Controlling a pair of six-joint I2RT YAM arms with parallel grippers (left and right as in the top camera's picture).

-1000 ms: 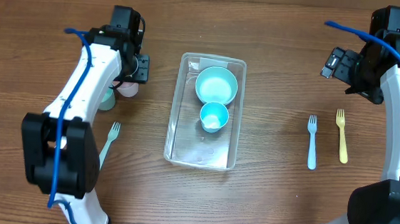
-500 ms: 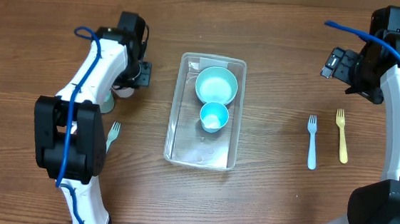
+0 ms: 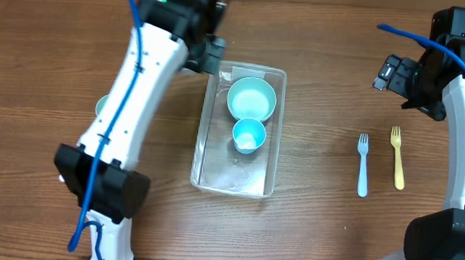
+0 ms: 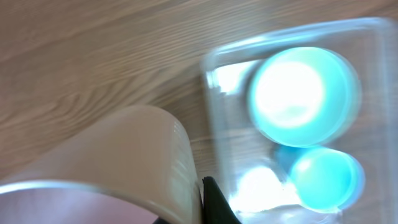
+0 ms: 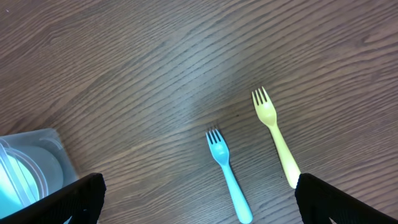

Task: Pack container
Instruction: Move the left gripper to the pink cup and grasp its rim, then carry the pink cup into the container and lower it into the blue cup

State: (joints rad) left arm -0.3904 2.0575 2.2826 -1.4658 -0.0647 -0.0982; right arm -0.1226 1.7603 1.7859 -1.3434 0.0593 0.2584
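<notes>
While the left gripper point(image 3: 211, 55) is hanging just at the far left corner of the container point(image 3: 233, 176), its jaws are pinching together on a pale cup point(image 4: 124, 162), which is filling the lower left of the blurred left wrist view. The clear container is lying lengthwise near the middle of the wooden table point(image 3: 315, 236). A teal bowl point(image 3: 252, 98) is sitting in its far end, and a smaller teal cup point(image 3: 248, 135) is sitting just nearer, touching or almost touching the bowl. The right gripper point(image 3: 391, 74) is hovering over the far right of the table with its fingers point(image 5: 74, 199) standing wide apart and gripping nothing. A blue fork point(image 3: 363, 165) and a yellow fork point(image 3: 397, 158) are lying side by side to the right of the container, tines pointing far.
</notes>
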